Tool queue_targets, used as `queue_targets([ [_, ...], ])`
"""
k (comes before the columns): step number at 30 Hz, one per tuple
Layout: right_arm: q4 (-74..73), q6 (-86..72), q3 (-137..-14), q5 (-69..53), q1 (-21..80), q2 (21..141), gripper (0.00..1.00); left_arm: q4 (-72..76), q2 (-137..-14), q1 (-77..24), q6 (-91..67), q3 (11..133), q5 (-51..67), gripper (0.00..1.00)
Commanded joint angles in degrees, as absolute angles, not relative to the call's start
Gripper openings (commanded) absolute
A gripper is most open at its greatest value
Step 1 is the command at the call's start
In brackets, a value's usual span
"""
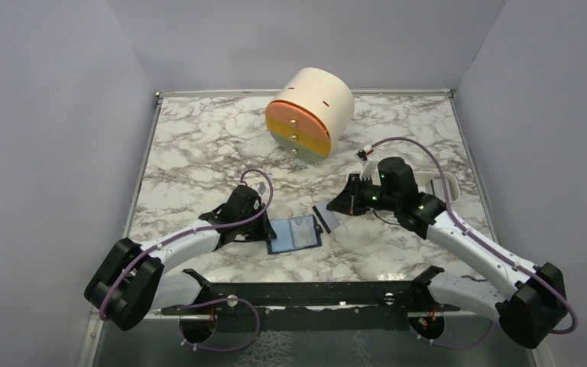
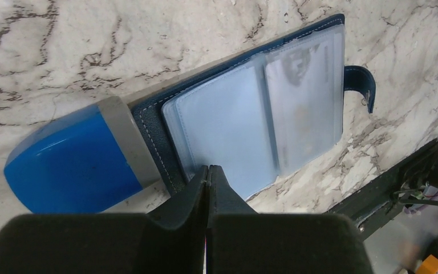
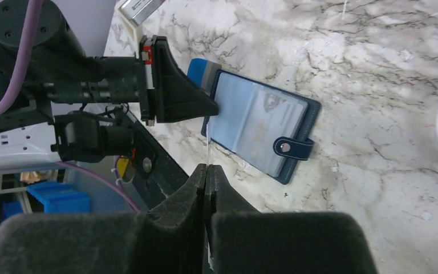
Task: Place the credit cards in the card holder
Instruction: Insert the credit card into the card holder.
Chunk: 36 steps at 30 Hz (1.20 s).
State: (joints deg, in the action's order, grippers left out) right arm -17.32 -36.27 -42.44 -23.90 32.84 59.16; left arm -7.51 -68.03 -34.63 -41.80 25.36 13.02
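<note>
The card holder lies open on the marble, clear sleeves up, snap tab towards the right arm. Its left part lies beside a bright blue block. A card with a faint crest sits inside one sleeve. My left gripper is shut, its tips against the holder's left edge; it also shows in the right wrist view. My right gripper is shut on a thin pale credit card, seen edge-on, a little right of the holder. In the top view the card hangs from this gripper.
A round cream drawer unit with orange, yellow and grey fronts stands at the back centre. A white oblong tray lies behind the right arm. A black rail runs along the near edge.
</note>
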Motion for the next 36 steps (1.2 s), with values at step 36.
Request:
queue_targets([
  [36, -5.89, -51.44, -42.6, -13.58, 44.11, 78.71, 0.01, -1.44, -70.65, -34.8, -41.82, 22.32, 14.96, 0.0],
])
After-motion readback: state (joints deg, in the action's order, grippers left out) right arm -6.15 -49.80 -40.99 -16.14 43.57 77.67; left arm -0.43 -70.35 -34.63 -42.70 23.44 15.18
